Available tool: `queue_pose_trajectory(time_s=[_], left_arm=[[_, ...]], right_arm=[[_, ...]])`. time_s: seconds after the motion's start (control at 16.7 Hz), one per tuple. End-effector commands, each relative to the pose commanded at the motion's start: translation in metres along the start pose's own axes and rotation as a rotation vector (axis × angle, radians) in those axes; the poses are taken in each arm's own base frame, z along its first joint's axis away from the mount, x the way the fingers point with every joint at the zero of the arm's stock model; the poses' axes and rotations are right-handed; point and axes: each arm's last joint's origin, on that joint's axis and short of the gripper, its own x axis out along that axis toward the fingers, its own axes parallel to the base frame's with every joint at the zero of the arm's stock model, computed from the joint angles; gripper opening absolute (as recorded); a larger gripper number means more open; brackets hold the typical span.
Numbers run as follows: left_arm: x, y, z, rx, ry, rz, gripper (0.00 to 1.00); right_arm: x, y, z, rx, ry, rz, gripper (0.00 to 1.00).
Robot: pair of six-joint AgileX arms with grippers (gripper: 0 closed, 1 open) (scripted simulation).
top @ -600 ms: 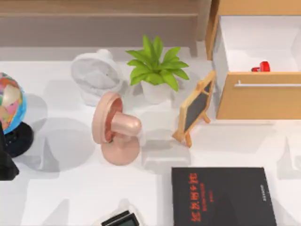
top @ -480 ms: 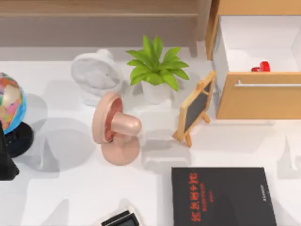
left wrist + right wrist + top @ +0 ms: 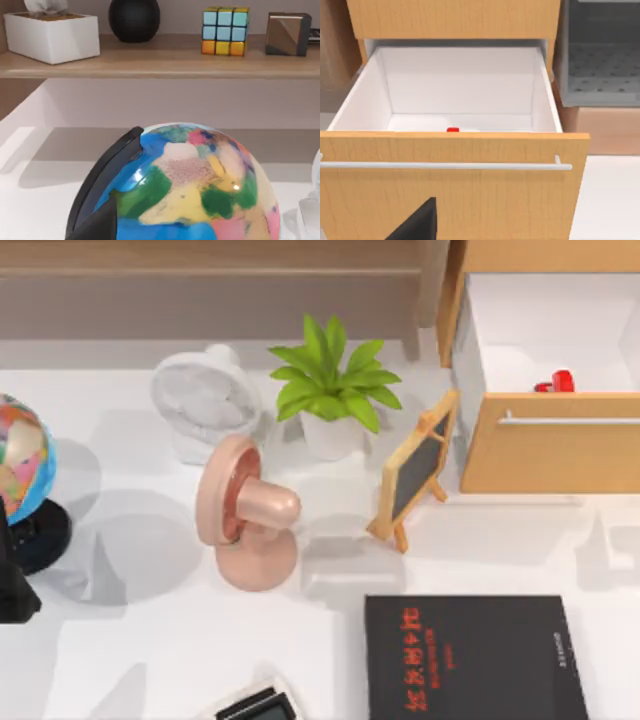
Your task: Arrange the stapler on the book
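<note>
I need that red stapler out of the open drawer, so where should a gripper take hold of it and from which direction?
Come straight down from above: the stapler lies low in the open drawer, tight behind the front panel, so a sideways approach looks blocked. Pinch across its narrow body, probably mid-length, though most of it is hidden.

Red characters and small white print on the black book point(image 3: 470, 660) cover, none of it legible

A globe point(image 3: 22, 462) stands at the table's left edge. A white fan point(image 3: 205, 400), a pink fan point(image 3: 245, 512), a potted plant point(image 3: 332, 390) and a small chalkboard point(image 3: 415, 468) stand mid-table, beside an open wooden drawer point(image 3: 545, 440).
</note>
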Motion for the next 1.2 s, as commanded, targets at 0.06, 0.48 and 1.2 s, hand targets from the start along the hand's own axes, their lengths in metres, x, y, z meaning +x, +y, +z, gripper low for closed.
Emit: queue_pose_trajectory(time_s=[0.06, 0.48, 1.2], left_arm=[[0.000, 0.000, 0.000, 0.000, 0.000, 0.000, 1.00], [0.000, 0.000, 0.000, 0.000, 0.000, 0.000, 1.00], [0.000, 0.000, 0.000, 0.000, 0.000, 0.000, 1.00]], right_arm=[[0.004, 0.001, 0.015, 0.001, 0.047, 0.003, 1.00], [0.071, 0.010, 0.100, -0.001, 0.368, 0.022, 1.00], [0.242, 0.034, 0.127, -0.014, 0.867, 0.026, 1.00]])
